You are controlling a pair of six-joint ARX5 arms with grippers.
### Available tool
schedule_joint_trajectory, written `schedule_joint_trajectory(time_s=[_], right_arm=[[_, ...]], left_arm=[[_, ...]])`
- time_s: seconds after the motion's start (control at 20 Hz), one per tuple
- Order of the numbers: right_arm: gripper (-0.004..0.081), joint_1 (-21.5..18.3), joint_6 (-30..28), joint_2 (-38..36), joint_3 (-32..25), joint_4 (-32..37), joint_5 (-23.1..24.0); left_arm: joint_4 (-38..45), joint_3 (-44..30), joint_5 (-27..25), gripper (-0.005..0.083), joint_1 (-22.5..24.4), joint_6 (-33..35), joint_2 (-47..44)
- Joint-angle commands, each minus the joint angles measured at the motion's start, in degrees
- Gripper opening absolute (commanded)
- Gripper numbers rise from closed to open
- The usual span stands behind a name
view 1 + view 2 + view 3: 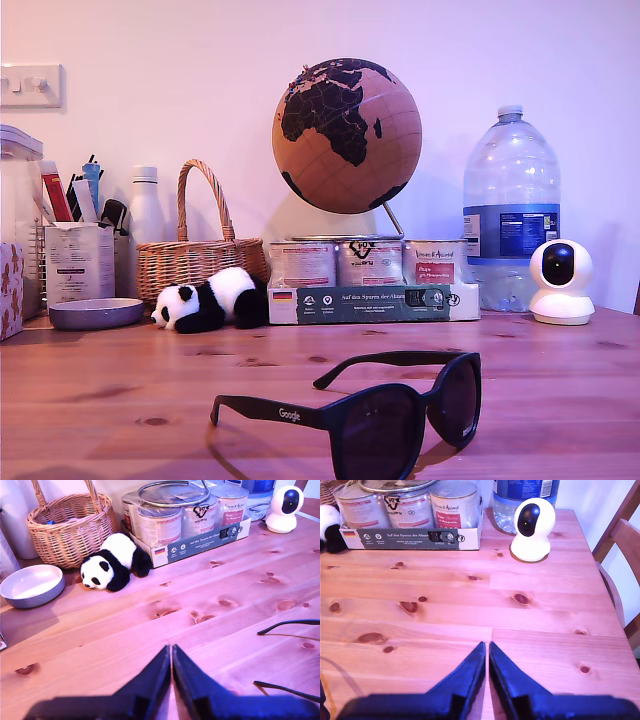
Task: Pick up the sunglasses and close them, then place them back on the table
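Claws: both jaws are pressed together with nothing between them; my first gripper and my second gripper each hover above bare wood, probably parked before any reach begins.
Sunglasses: the black plastic-framed sunglasses with large dark rounded lenses stand on the table with both thin arms spread open, "Google" lettering on one arm; nothing holds them, so picking up and folding are not yet done.
Sunglasses from my first gripper: only the two arm tips show, near the jaws but apart from them.
Sunglasses from my second gripper: not seen in its view.
Surface: the reddish-brown pine table has clear grain and dark knots; flat and bare around the sunglasses, so I judge the approach unobstructed.
Behind the sunglasses: a cardboard tray of tins, a cork-coloured globe, a white dome camera, a large clear water bottle, a plush panda, a wicker basket, a grey bowl.
Room: pale wall.
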Motion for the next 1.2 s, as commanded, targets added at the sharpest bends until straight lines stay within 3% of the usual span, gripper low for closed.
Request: schedule_joint_trajectory(time_s=[0.0,0.4,0.6,0.75,1.05,1.15], right_arm=[[-0.0013,0.2,0.2,0.2,-0.6,-0.6,-0.6],[-0.0013,0.2,0.5,0.2,-0.6,0.0,-0.9],[-0.0013,0.3,6.0,0.3,-0.6,0.1,-5.3],[-0.0013,1.4,6.9,0.3,-0.4,-0.3,-12.7],[-0.0013,7.7,9.1,3.0,3.3,-8.3,-16.2],[-0.0013,10.3,8.2,4.6,4.7,-7.6,-19.0]], left_arm=[[6.1,-0.3,4.6,-0.0024,-0.3,0.1,0.2],[7.5,-0.1,6.6,-0.0024,-0.6,-0.3,0.2],[4.3,3.2,9.1,-0.0024,-4.1,-0.3,2.6],[-0.7,7.5,9.3,-0.0024,-9.1,-0.3,8.7],[-6.4,15.6,9.0,-0.0024,-23.6,-0.3,24.4],[-7.0,17.0,8.8,-0.0024,-26.5,-0.3,28.0]])
